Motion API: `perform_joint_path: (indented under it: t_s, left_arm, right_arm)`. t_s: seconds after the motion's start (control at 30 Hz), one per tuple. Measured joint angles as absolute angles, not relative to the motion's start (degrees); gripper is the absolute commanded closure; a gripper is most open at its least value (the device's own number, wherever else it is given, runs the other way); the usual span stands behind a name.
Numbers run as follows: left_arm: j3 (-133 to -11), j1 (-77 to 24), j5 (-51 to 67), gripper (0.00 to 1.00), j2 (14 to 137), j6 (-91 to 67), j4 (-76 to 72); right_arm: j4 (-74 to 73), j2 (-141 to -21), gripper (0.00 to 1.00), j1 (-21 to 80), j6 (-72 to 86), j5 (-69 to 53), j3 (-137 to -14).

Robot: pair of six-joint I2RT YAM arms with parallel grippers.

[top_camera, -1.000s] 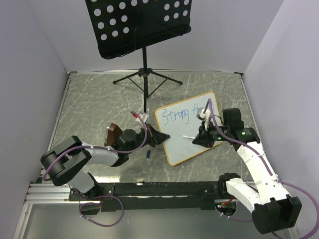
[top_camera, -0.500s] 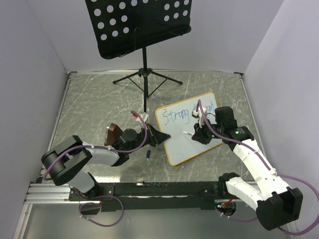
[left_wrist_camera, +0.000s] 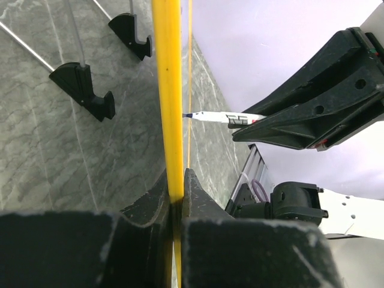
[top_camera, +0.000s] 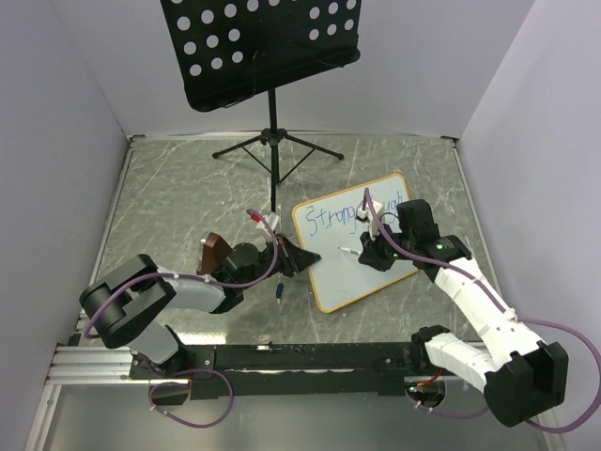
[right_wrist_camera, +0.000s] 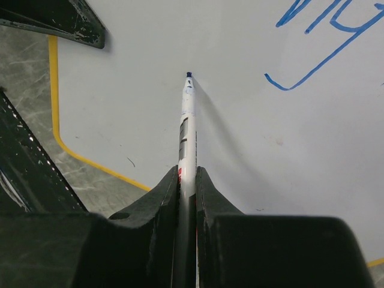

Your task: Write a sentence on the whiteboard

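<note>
The whiteboard point(top_camera: 349, 282) carries a blue sentence point(top_camera: 329, 218) beginning "Strong", marker point(right_wrist_camera: 188, 120) just below.

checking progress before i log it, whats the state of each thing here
whiteboard, edge clamped in left gripper, lower half blank
sentence, unfinished, only a top line in blue
marker, uncapped, tip at the whiteboard
left gripper, shut on whiteboard
right gripper, shut on marker
music stand, upright at the back
</note>
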State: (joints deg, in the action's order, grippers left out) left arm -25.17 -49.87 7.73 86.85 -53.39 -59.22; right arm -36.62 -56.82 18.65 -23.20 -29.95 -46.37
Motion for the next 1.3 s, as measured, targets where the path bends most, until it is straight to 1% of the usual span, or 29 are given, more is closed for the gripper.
perform_joint_path:
  t_s: [0.53,1.3]
  left_arm:
    - [-25.2,-49.7,7.7,0.99,87.2,-53.7,-59.4]
    - [-25.2,-49.7,7.7,0.99,87.2,-53.7,-59.4]
  right_arm:
    - [-38.2,-57.6,1.00,19.5,-25.0,-32.4,-46.4]
    - [-45.0,-57.7,1.00,19.7,-29.3,-30.8,-46.4]
